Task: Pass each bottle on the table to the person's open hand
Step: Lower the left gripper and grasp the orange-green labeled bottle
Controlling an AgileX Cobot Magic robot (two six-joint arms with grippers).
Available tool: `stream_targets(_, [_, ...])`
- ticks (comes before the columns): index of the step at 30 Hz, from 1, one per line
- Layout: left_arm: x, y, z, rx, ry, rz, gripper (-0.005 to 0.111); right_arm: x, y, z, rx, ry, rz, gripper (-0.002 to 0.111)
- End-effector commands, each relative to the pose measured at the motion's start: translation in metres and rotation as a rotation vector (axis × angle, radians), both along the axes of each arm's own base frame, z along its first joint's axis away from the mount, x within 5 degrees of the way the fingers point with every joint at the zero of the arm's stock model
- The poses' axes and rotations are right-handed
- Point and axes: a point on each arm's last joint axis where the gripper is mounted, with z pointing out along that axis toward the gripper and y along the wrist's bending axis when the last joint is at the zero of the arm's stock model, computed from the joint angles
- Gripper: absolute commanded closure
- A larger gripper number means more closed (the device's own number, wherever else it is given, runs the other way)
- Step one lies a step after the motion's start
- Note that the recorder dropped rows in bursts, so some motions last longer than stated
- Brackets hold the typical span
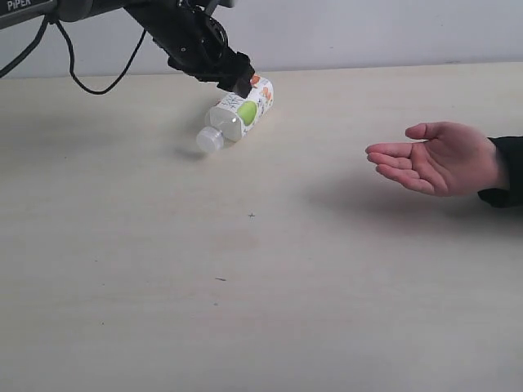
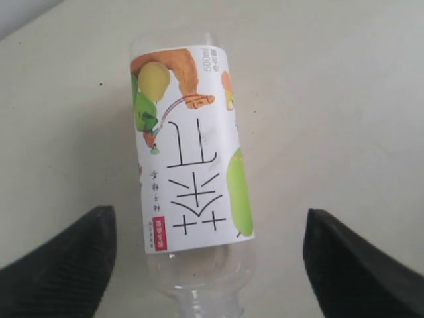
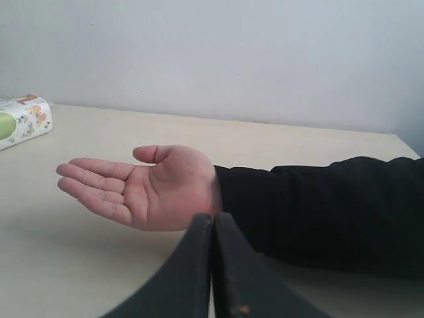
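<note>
One short clear bottle [image 1: 239, 113] with a green-apple label and a white cap [image 1: 209, 140] lies on its side on the beige table [image 1: 261, 286]. My left gripper [image 1: 233, 77] hangs just above it, open. In the left wrist view the bottle [image 2: 189, 152] lies between the two black fingers [image 2: 59, 265], which stand wide apart and touch nothing. The person's open hand [image 1: 437, 157] waits palm up at the right. My right gripper [image 3: 213, 218] is shut and empty, close to that hand [image 3: 139, 185]. The other bottles are out of view.
A black sleeve [image 3: 324, 212] covers the person's forearm at the table's right edge. A pale wall [image 1: 368, 28] runs behind the table. The left arm's cable [image 1: 90, 82] dangles at the far left. The bottle's base [image 3: 23, 119] shows in the right wrist view.
</note>
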Motion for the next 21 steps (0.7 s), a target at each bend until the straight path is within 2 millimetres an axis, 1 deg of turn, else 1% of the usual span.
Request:
stream_targets(1, [0.005,-0.003,-0.005,-0.012,-0.033,0.01,0.031,0.0,0.0,-0.001,-0.002,-0.006,-0.002,0.107])
stream_targets(6, [0.008,-0.005,-0.019,-0.011,-0.034,0.015,0.031,0.0,0.0,-0.001,-0.002,-0.006,-0.002,0.107])
stream_targets(10, [0.01,-0.007,-0.026,-0.016,-0.04,0.02,0.031,0.0,0.0,-0.001,-0.002,-0.006,-0.002,0.107])
stream_targets(17, [0.009,-0.02,-0.027,-0.038,-0.096,0.009,0.031,0.0,0.0,-0.001,-0.002,-0.006,-0.002,0.107])
stream_targets(21, [0.01,-0.022,-0.026,-0.042,-0.117,0.011,0.031,0.0,0.0,-0.001,-0.002,-0.006,-0.002,0.107])
